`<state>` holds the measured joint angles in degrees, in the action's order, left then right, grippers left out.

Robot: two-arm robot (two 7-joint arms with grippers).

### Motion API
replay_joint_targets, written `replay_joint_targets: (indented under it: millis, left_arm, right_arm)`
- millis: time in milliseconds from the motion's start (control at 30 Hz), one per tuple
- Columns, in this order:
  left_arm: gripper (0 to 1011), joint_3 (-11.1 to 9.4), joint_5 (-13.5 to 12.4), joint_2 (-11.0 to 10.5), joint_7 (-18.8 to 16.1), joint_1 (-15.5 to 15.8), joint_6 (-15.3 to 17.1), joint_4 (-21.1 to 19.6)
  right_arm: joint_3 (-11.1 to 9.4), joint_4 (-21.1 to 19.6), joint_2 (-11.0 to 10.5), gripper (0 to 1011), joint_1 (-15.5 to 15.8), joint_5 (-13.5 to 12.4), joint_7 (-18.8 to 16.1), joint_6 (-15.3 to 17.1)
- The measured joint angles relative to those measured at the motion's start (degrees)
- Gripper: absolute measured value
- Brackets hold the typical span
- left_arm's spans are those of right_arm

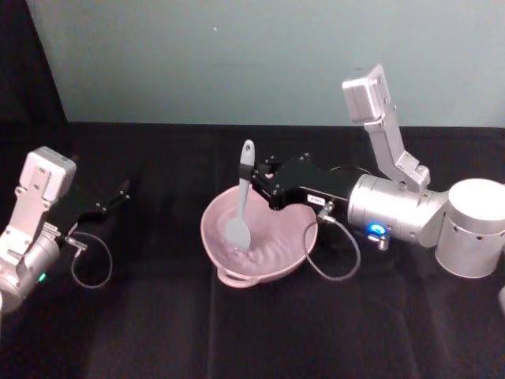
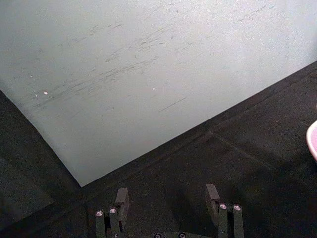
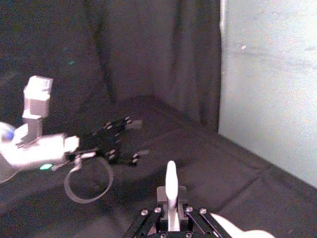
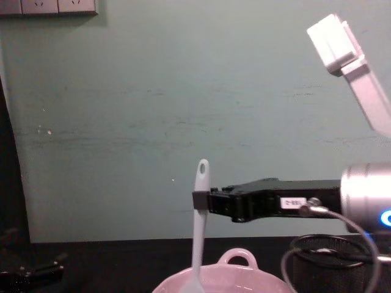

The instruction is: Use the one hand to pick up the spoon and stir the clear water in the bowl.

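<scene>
The right gripper [image 1: 251, 180] reaches in from the right over the middle of the table, its jaws pinched on the upper part of the handle of the white plastic spoon [image 1: 242, 197]. The spoon stands nearly upright with its flat broad head dipped into the pale pink bowl [image 1: 207, 225]. The spoon looks light and fairly stiff. Its slim, smooth handle could twist or slip between the pads if the head drags hard, so this high grip, just below the hole at the tip, probably calls for small, slow circles. The bowl looks glossy and slick and sits loose on the cloth with its small loop handle toward the near side. A push of the spoon against its wall would likely slide it or slop the water [image 1: 272, 246], whose surface shows ripples. The left gripper [image 1: 122, 189] rests parked at the far left, well apart from the bowl, fingers spread with nothing between them. The table is covered in black cloth [image 1: 158, 332], creased in places. A pale green wall [image 1: 237, 63] rises behind it, with sockets [image 4: 49, 6] high on its left in the chest view. A black wire-mesh cup [image 4: 330, 262] stands to the right of the bowl.
</scene>
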<state>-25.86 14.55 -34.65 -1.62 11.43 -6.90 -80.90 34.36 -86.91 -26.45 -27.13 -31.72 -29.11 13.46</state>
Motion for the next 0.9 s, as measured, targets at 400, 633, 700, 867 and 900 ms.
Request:
replay_joint_targets:
  millis: [400,633,700,867,900]
  left_arm:
    - [1011,0.0,0.0,0.0,0.0,0.0,0.0,0.0]
    - [1011,0.0,0.0,0.0,0.0,0.0,0.0,0.0]
    - [1011,0.0,0.0,0.0,0.0,0.0,0.0,0.0]
    - [1011,0.0,0.0,0.0,0.0,0.0,0.0,0.0]
    - [1011,0.0,0.0,0.0,0.0,0.0,0.0,0.0]
  right_arm:
    - [-1.79,9.2,5.46,110,-2.33,4.48,4.58,-6.46]
    - [-3.22,8.7,4.37,110,-1.73,6.88,6.06,-7.03]
    - [-3.58,7.98,3.81,110,-1.36,7.06,6.06,-6.85]
    - [-4.96,2.79,0.88,110,1.53,7.75,5.99,-5.48]
    - [-5.08,2.08,0.54,110,1.99,7.82,5.99,-5.37]
